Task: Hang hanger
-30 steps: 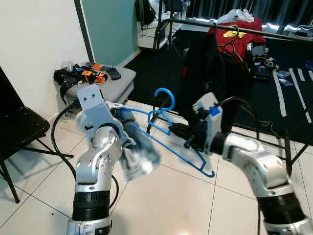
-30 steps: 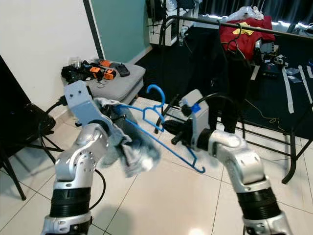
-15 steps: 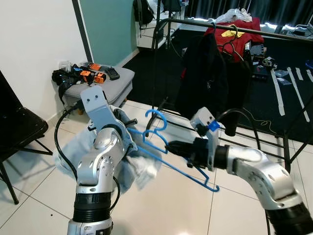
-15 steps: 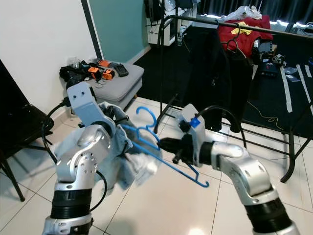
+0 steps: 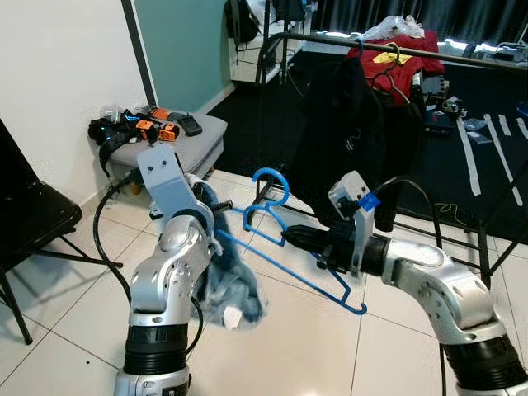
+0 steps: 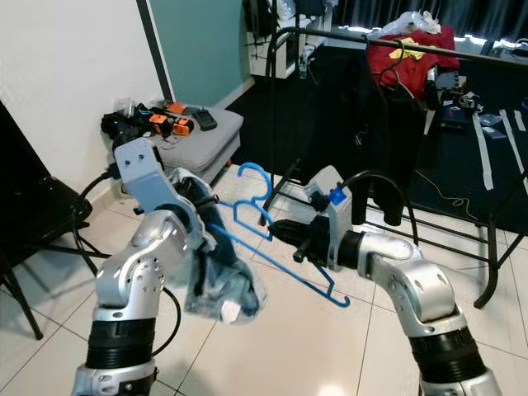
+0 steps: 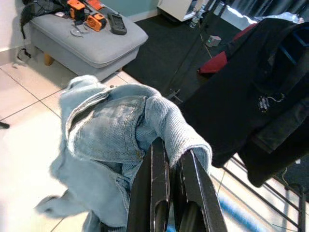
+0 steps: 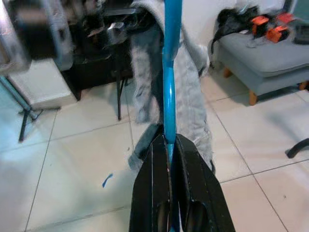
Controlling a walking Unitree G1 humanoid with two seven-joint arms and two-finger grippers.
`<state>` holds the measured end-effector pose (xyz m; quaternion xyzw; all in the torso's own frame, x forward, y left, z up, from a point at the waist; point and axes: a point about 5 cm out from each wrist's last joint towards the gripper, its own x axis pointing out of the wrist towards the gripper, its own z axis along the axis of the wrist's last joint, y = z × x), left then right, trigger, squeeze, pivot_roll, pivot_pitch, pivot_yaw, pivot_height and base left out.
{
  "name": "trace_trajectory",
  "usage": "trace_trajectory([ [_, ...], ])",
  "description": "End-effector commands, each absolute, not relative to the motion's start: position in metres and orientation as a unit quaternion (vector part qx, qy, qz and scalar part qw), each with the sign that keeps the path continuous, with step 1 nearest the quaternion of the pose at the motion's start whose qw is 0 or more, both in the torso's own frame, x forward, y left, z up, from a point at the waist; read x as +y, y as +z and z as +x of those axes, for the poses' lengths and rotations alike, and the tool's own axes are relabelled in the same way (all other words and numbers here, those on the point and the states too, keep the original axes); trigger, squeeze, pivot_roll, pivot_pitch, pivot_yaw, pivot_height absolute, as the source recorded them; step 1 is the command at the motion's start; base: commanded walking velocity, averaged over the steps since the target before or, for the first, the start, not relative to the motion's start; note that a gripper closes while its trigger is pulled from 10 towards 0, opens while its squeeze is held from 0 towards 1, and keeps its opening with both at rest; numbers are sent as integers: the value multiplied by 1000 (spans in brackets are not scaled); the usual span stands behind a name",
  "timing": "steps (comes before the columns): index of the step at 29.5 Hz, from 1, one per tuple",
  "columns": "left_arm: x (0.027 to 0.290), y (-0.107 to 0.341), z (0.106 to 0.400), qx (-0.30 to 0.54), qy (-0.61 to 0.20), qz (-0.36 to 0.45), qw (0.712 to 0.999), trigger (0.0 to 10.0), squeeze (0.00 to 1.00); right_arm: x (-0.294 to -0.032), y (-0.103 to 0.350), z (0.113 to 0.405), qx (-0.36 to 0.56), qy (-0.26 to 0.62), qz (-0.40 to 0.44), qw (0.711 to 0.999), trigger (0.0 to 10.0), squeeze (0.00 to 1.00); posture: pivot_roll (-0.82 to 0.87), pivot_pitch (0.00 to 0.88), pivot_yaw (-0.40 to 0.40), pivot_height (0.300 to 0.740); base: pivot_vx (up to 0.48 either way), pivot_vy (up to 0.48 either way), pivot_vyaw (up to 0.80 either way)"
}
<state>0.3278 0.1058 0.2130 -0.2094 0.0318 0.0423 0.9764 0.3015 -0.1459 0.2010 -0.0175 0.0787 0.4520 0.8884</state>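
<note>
1. White tiled floor (image 5: 313, 346) before a black clothes rack (image 5: 388, 45).
2. Right gripper (image 5: 290, 238) clamps the blue hanger (image 5: 285, 247), held above the floor.
3. Left gripper (image 7: 169, 159) pinches a denim garment (image 5: 223, 280).

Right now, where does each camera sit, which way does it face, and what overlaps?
Head eyes: forward and down at both arms, the left holding the denim garment and the right the blue hanger, before the clothes rack.
Left wrist: along the left claw shut on the denim garment, toward the grey ottoman.
Right wrist: along the right claw shut on the hanger.
Shared: hanger, garment, ottoman.
</note>
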Motion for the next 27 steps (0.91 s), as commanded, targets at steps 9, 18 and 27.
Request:
trace_trajectory([
  [9, 81, 226, 321, 20, -26, -244, 969, 10000, 0, -150, 210, 311, 49, 424, -7, 904, 10000, 0, -72, 42, 45, 740, 0, 0, 0],
  [18, 44, 229, 307, 32, -142, -239, 960, 10000, 1000, -149, 211, 311, 42, 422, 1, 906, 10000, 0, -72, 54, 46, 740, 0, 0, 0],
  [27, 44, 226, 304, 40, -162, -229, 959, 10000, 1000, -145, 214, 312, 31, 426, 6, 904, 10000, 0, -70, 57, 45, 740, 0, 0, 0],
])
